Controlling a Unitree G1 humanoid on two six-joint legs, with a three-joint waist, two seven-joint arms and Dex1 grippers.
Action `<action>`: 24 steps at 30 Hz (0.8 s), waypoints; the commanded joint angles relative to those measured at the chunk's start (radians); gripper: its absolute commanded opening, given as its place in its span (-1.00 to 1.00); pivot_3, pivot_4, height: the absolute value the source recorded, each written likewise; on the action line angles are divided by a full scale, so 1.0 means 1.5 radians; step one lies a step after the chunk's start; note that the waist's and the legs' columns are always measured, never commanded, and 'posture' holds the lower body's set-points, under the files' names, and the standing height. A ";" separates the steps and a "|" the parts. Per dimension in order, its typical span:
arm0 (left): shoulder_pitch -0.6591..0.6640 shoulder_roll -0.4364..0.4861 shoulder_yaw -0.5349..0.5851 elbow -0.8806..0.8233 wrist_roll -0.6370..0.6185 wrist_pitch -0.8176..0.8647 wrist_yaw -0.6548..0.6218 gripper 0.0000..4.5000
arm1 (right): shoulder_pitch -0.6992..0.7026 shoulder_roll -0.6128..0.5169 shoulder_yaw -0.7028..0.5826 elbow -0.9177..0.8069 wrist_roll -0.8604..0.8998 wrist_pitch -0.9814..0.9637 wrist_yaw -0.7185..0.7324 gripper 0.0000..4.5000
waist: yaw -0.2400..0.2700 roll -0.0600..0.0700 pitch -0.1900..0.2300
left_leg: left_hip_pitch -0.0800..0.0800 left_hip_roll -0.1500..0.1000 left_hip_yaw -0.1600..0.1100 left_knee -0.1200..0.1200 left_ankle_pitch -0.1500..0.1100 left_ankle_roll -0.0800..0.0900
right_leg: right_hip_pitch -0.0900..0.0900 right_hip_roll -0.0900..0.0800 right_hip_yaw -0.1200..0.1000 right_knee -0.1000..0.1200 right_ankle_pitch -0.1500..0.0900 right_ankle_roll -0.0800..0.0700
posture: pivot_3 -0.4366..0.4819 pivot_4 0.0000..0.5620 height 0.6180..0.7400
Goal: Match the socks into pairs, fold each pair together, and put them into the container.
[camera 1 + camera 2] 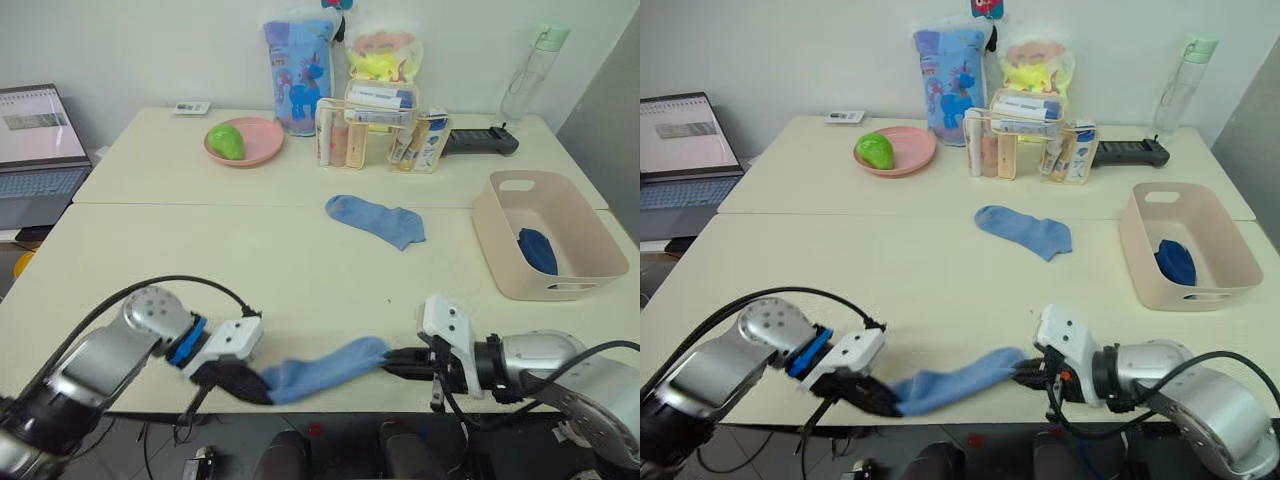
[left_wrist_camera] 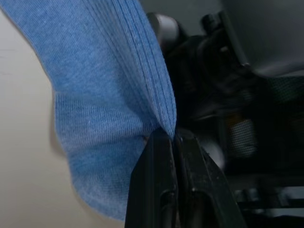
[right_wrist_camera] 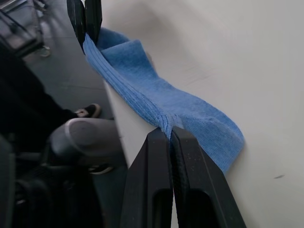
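The right pincer [image 3: 170, 135] pinches one end of a light blue sock [image 3: 156, 97] (left pincer [image 3: 85, 21] grips the other).

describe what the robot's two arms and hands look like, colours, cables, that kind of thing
Both arms are rounded silver-grey metal cylinders with white angular wrist housings. The left hand and right hand each end in two slim black fingers. The left wrist carries a bright blue ring, the right wrist a dark band. Black cables loop along both forearms.

Even, soft indoor light; blurred backgrounds in wrist views.
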 commanded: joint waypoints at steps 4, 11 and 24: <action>-0.102 -0.033 -0.005 0.036 -0.062 0.163 0.027 -1.00 | -0.056 0.037 -0.074 0.021 0.111 0.102 -0.058 -0.99 | 0.001 0.000 0.000 | 0.000 -0.001 0.000 0.000 0.000 0.000 | 0.001 0.001 -0.001 0.000 0.000 0.000 | -0.05 -0.47 0.39; -0.252 -0.132 -0.091 0.270 0.026 0.165 0.031 -1.00 | -0.146 0.136 -0.069 0.120 0.072 0.167 -0.193 -0.99 | -0.001 0.000 0.000 | 0.000 -0.001 0.002 0.000 0.000 0.000 | -0.001 0.002 -0.001 0.001 0.000 0.000 | -0.05 -0.47 0.39; -0.401 -0.255 -0.096 0.605 0.163 -0.088 0.043 -1.00 | -0.200 0.082 0.041 0.206 -0.035 0.025 -0.197 -0.99 | 0.000 0.000 0.000 | -0.001 -0.001 0.003 0.000 0.000 0.000 | -0.002 0.001 0.000 0.001 0.000 0.000 | -0.05 -0.47 0.39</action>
